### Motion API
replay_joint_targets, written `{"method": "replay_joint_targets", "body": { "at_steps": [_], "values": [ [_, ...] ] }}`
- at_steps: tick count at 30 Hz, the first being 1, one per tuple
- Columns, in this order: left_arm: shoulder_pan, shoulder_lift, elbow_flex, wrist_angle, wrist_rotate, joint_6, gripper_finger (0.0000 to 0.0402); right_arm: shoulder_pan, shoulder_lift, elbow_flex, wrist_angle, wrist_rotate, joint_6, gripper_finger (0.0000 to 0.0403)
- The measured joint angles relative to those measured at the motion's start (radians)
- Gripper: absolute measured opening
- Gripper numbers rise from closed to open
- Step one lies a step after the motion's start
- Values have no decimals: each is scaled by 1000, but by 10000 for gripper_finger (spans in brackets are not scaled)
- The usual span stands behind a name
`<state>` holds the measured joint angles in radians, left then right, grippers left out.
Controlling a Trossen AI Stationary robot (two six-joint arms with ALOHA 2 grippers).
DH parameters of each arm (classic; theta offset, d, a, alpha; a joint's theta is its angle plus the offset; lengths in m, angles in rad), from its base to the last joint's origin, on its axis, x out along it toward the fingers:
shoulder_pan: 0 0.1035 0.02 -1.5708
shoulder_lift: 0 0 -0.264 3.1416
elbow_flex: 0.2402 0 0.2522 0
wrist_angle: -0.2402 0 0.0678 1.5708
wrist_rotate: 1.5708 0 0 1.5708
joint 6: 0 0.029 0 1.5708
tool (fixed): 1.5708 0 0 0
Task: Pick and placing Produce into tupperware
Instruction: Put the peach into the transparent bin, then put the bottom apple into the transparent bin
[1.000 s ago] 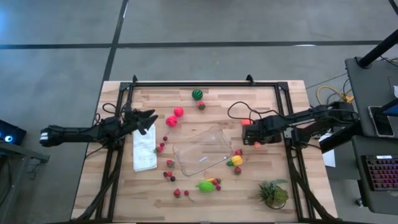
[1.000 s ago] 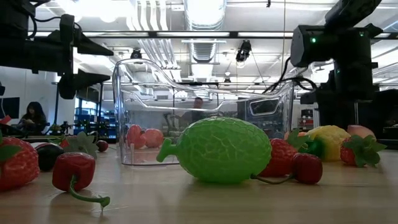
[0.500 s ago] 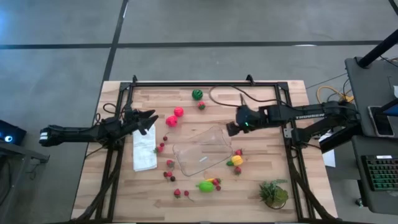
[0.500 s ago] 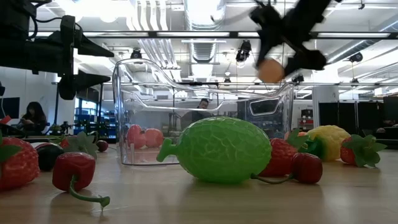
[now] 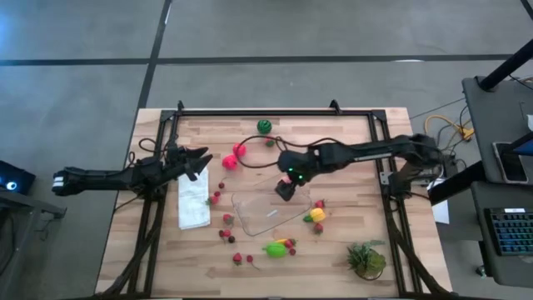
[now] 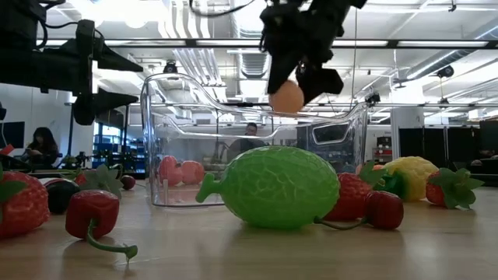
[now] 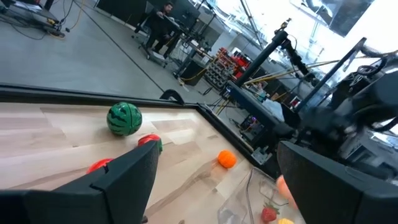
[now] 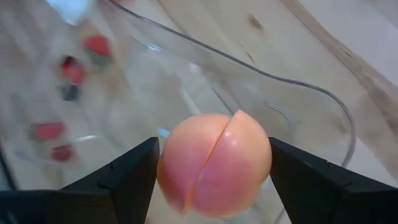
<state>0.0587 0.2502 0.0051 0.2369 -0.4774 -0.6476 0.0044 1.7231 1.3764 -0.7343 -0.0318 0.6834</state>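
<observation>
The tupperware (image 5: 268, 206) is a clear rectangular tub standing open on the middle of the table (image 5: 358, 133). My right gripper (image 5: 286, 188) reaches over its far half, shut on a peach-coloured round fruit (image 6: 287, 97). That fruit shows at about the height of the tub's rim (image 6: 233, 109) in the low view. My left gripper (image 5: 200, 158) waits open at the table's left, above the far end of a white cloth (image 5: 193, 202). Loose produce lies around the tub: a striped melon (image 5: 264, 127), two pink-red fruits (image 5: 234, 156), a lime-green fruit (image 5: 275, 248), a yellow one (image 5: 316, 215) and small red berries (image 5: 225, 225). My right gripper pinches the peach-coloured fruit (image 8: 214, 165) between its two fingers (image 8: 124, 177), one on each opposite side, across its widest part. The fingers point down from above. The fruit is lifted clear and sits over the tub's open top.
A spiky green plant tuft (image 5: 366, 258) stands near the near right corner. A cable (image 5: 283, 142) loops over the table's far side by the right arm. Strawberries and small red cherries (image 6: 93, 214) lie on the near side of the tub. A black frame (image 5: 250, 112) borders the table.
My right gripper has risen from the table right of the tub with the peach-coloured fruit in its fingers. It swung toward the table's left until it came over the tub, so the fruit is now lifted clear. The left arm kept still.
</observation>
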Motion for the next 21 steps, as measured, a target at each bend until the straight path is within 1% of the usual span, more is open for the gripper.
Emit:
{"method": "replay_joint_targets", "body": {
  "at_steps": [4,6,11,13,16,19,21],
  "values": [
    [0,-3,0,74,0,0,315,3,48,43,-56,10,2,299],
    [0,-2,0,104,0,0,315,14,56,58,-54,43,6,311],
    [0,-2,0,123,0,0,315,41,49,85,-57,219,4,347],
    [0,-2,0,131,0,0,315,45,40,91,-82,311,-1,359],
    [0,4,0,163,0,-1,315,50,12,94,-121,452,12,365],
    [0,15,0,206,-8,-4,315,53,-26,94,-134,528,15,365],
    [0,27,0,228,-9,-71,315,50,-56,95,-134,541,16,365]
  ]
}}
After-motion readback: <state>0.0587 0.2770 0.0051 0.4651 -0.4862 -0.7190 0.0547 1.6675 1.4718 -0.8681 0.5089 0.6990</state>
